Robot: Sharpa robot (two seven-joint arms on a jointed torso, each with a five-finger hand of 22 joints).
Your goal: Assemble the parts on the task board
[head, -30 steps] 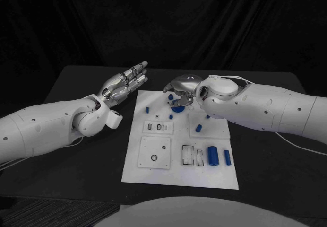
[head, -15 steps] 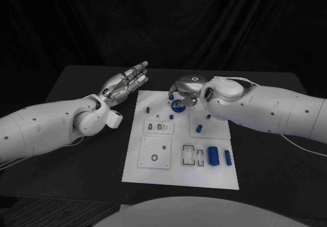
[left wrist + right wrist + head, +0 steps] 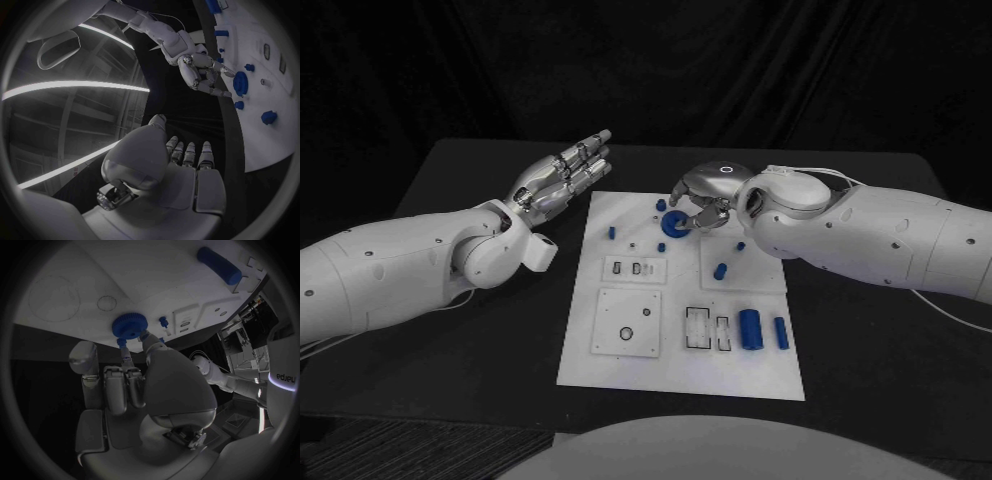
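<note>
Head view: right hand [image 3: 700, 200] has its fingertips at the blue disc [image 3: 676, 223], on the task board's [image 3: 682, 370] far part — disc lying flat. Left hand [image 3: 564, 172], open, hovers left of the board — farther off.

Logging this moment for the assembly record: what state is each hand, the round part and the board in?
Left hand: open, fingers extended, holding nothing, beside the board's far left corner.
Right hand: fingertips at the round blue part, not holding it.
Round blue part: lying flat on the board's far part.
Task board: flat on the table, blue parts scattered on it.
</note>
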